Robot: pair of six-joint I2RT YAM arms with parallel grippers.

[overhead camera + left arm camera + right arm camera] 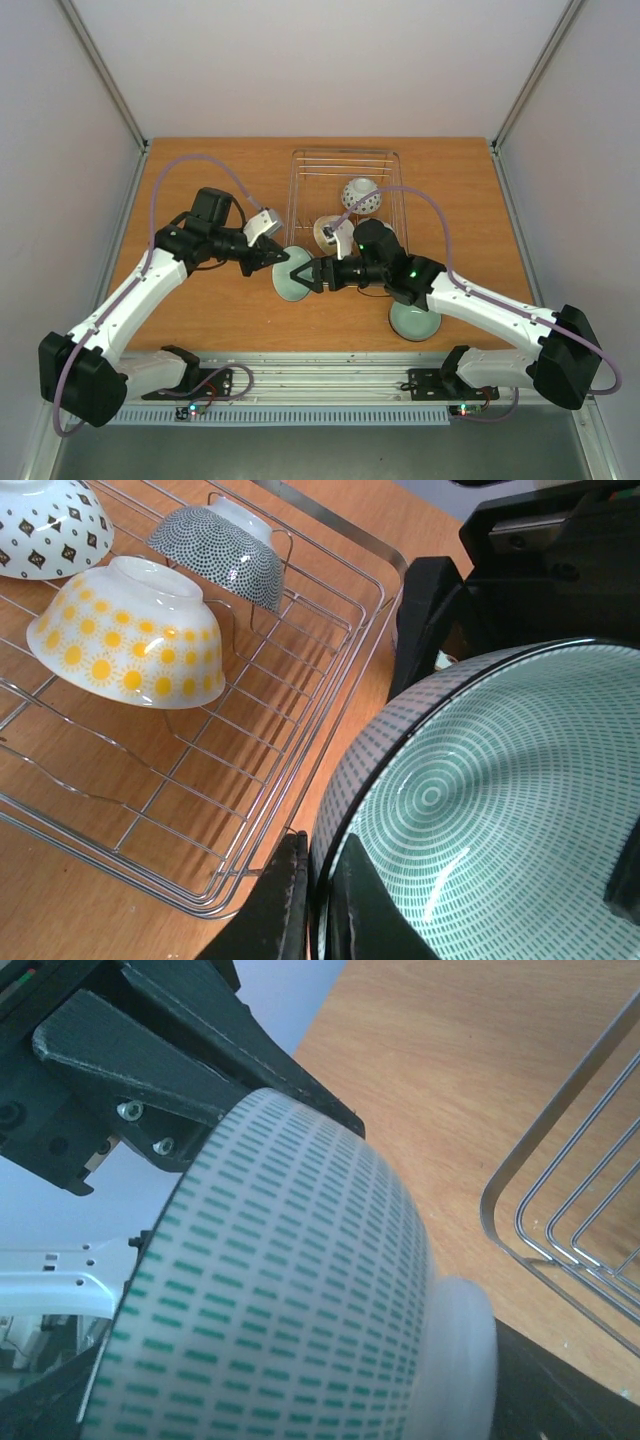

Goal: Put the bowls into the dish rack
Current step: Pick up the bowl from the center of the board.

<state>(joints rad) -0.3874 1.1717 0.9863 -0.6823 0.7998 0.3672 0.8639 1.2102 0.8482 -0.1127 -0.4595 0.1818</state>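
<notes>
- Green bowl (470, 810) is hanging on its side between both grippers.
- Left gripper (320, 885) is pinching the bowl's rim, its jaws nearly closed.
- Right gripper (306, 273) is spanning the bowl with jaws wide, its fingers touching rim and foot.
- Dish rack (345, 152) is lying just beside them, holding 3 patterned bowls (130, 640) tipped foot-up.
- Second green bowl (413, 322) is sitting on the table (450, 200), outside the rack.

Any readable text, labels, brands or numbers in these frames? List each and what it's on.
No readable text in any view.
Held green bowl, yellow-sun bowl, dotted bowl, diamond-patterned bowl: patterns only, no lettering.
Dish rack: bare wire, no label.
Circuit boards at the arm bases: any print is too small to read.
</notes>
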